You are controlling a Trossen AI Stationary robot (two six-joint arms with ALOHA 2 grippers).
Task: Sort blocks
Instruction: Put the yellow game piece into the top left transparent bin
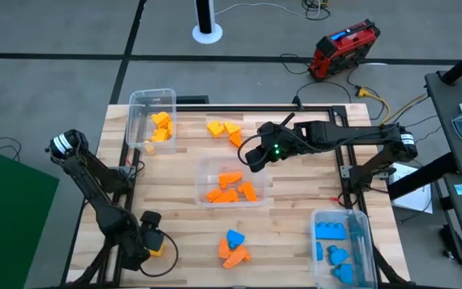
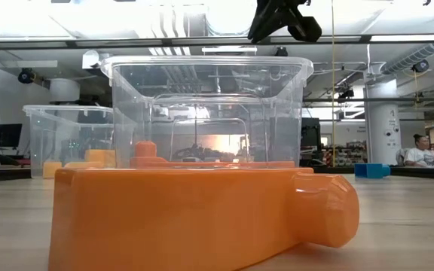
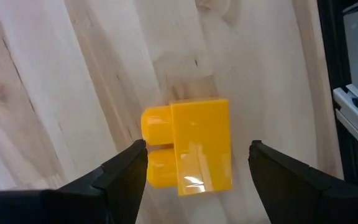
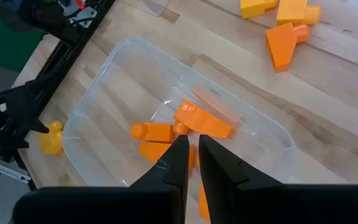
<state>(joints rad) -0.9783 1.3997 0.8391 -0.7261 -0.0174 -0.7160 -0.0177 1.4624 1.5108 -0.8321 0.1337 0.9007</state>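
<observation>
A yellow block [image 3: 194, 134] lies flat on the table near its near left corner. My left gripper [image 3: 197, 149] is open over it, pointing down, one finger on each side; I cannot tell whether either finger touches it. In the high view that gripper [image 1: 152, 241] stands beside the block [image 1: 159, 251]. My right gripper [image 4: 193, 148] is shut with nothing in it and hangs above the middle clear bin [image 1: 207, 164], which holds several orange blocks [image 1: 231, 191]. Loose yellow and orange blocks [image 1: 224, 130] lie at the far middle. A blue block and orange blocks [image 1: 233, 249] lie at the near middle.
A clear bin with yellow blocks [image 1: 159, 127] stands at the far left, and one with blue blocks [image 1: 337, 241] at the near right. In the low view an orange block [image 2: 202, 214] lies close in front of the middle bin [image 2: 209, 113].
</observation>
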